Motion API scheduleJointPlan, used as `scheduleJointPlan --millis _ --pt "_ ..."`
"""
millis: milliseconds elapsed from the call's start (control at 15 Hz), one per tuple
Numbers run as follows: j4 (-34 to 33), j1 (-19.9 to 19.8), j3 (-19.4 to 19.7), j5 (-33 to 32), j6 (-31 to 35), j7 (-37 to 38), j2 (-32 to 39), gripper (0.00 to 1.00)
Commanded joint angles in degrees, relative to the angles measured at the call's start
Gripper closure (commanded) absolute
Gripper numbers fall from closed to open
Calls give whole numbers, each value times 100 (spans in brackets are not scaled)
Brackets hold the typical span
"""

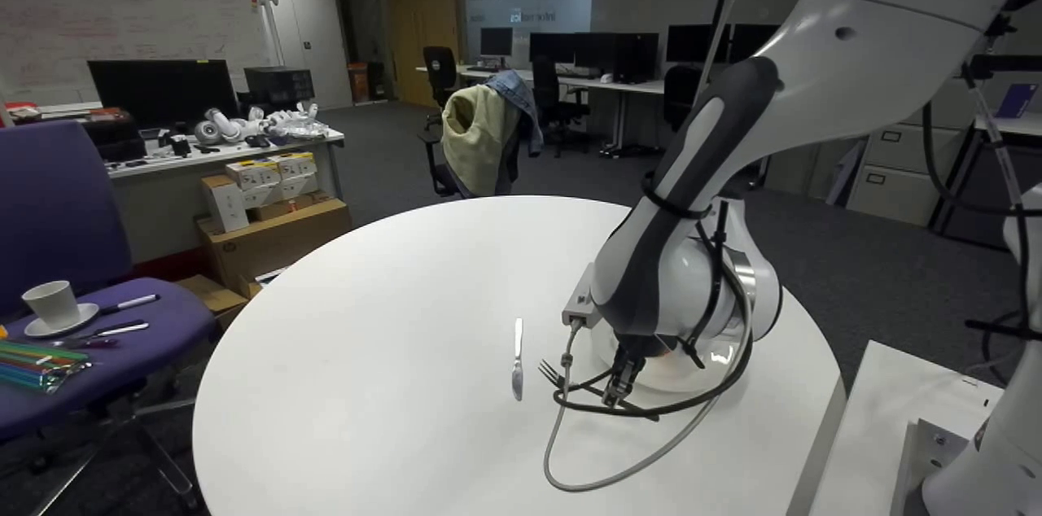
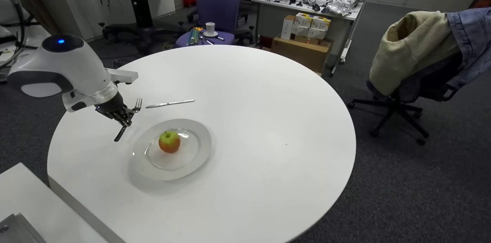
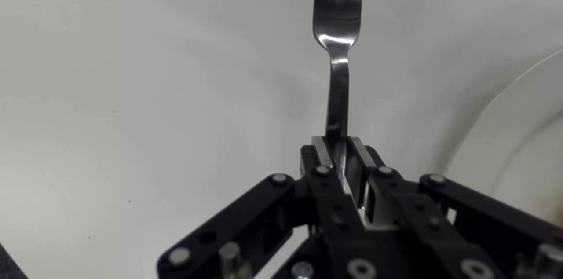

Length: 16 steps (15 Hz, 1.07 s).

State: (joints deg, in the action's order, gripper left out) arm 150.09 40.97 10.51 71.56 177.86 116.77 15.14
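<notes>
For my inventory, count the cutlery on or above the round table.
2: the fork, clamped in the gripper, and the knife, lying on the table. None seems hidden.

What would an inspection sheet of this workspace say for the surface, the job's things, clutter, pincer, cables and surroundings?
Surface: round white table, a few tiny specks visible.
Job's things: fork, held; nearby, a knife and a white plate bearing an apple.
Clutter: cup on a saucer, on a purple chair near the table.
Pincer: shut on the fork's handle.
Cables: grey and black, hanging in loops near the pincer; contact with the table unclear.
Surroundings: cream coat on an office chair; cardboard box bearing smaller boxes.
</notes>
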Motion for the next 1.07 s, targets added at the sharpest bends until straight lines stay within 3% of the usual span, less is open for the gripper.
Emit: scheduleJointPlan --millis 0,333,400,1000 --pt "-54 -821 -783 -16 79 -74 151 96" --pt "-29 -1581 -1485 -41 193 -52 411 96" --pt "-73 -1427 -1326 261 133 -276 447 96" --pt "-33 -1605 -1324 474 233 -306 480 96"
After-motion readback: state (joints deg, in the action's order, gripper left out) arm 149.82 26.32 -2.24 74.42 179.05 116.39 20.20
